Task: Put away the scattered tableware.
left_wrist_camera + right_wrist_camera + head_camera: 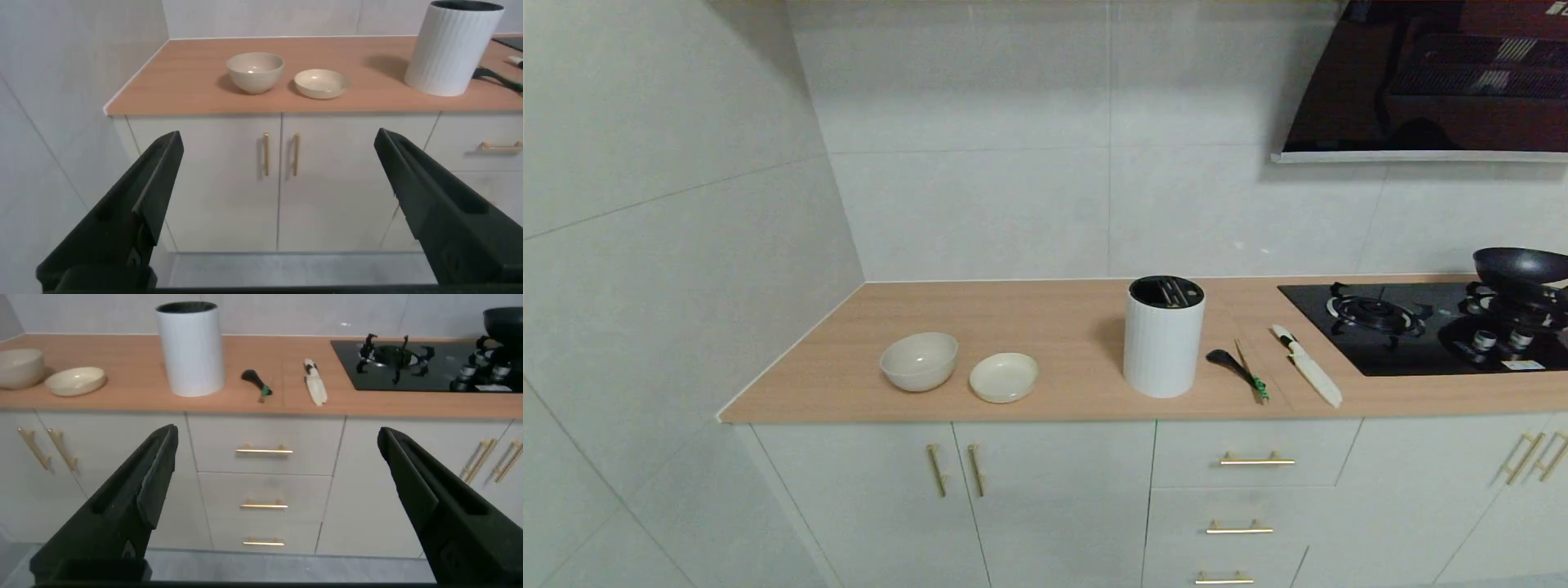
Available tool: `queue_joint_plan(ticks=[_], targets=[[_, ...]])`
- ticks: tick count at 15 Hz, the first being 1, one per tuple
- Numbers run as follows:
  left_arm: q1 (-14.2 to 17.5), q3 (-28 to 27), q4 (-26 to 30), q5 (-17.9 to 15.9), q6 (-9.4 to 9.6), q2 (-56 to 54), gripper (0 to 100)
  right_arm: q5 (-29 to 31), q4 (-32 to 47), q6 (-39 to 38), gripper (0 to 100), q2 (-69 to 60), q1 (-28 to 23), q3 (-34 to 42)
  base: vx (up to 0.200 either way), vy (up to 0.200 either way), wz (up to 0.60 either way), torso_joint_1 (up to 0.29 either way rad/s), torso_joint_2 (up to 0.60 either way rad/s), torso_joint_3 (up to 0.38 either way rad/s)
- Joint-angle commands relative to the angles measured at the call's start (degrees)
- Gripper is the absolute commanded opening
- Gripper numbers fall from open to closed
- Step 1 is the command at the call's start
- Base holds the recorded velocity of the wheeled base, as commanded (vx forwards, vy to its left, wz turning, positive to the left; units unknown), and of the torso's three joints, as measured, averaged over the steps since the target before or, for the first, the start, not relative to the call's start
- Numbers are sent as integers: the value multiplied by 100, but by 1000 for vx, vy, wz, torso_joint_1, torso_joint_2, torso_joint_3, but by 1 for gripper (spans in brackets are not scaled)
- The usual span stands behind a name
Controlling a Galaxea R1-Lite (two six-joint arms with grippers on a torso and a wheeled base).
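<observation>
On the wooden counter [1045, 318] sit a deep cream bowl [919, 360] [255, 72] [18, 367] and a shallow cream dish [1004, 376] [320, 82] [75, 380] beside it. A white ribbed utensil holder [1164, 336] [452, 47] [191, 346] stands upright in the middle. To its right lie a black spoon [1230, 364] [252, 377], a pair of chopsticks [1251, 371] with green ends, and a white-sheathed knife [1308, 366] [315, 382]. My left gripper [278, 204] is open, low in front of the cabinet doors. My right gripper [278, 502] is open, before the drawers.
A black gas hob [1421, 327] [425, 359] with a dark pan [1521, 268] takes up the counter's right end, under a range hood [1429, 82]. Tiled walls close the back and left. White cabinet doors and drawers with brass handles [1258, 461] are below the counter.
</observation>
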State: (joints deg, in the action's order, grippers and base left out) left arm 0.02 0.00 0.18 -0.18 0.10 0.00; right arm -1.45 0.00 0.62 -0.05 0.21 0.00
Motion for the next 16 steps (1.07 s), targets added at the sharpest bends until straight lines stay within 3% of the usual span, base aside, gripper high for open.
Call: queue_joint_plan(ticks=[1,16], targets=[[6,0,-1,1,-1,9,100,-4,0,-1,100,5,6,0,0,200,0,2,-2,-2],[6,0,-1,1,-1,9,100,4,0,-1,100,5,6,0,0,200,0,1,4,2]])
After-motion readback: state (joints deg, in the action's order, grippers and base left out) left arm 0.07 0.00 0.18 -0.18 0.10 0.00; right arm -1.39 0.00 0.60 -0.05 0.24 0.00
